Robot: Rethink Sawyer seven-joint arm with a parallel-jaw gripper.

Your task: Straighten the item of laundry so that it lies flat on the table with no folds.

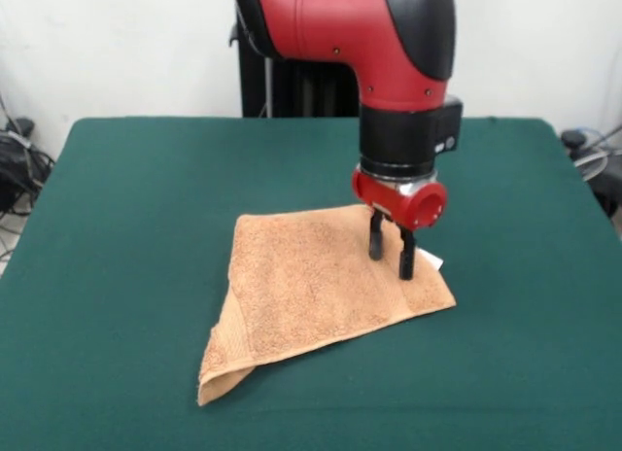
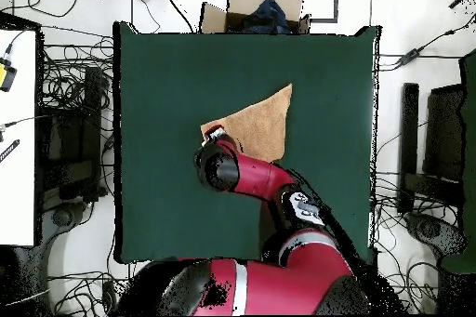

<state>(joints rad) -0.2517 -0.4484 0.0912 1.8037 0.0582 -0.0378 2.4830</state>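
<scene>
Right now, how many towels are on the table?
1: the towel lies folded over near the middle of the table, under the gripper. None seem hidden.

1. A cardboard box (image 2: 253, 6) holding something dark blue is seen on the floor beyond the far edge.
2. Tangled black cables (image 2: 70, 62) are spread over the floor.
3. A white desk (image 2: 17, 137) is seen at one side.
4. A white wall (image 1: 117, 43) is seen behind.
</scene>
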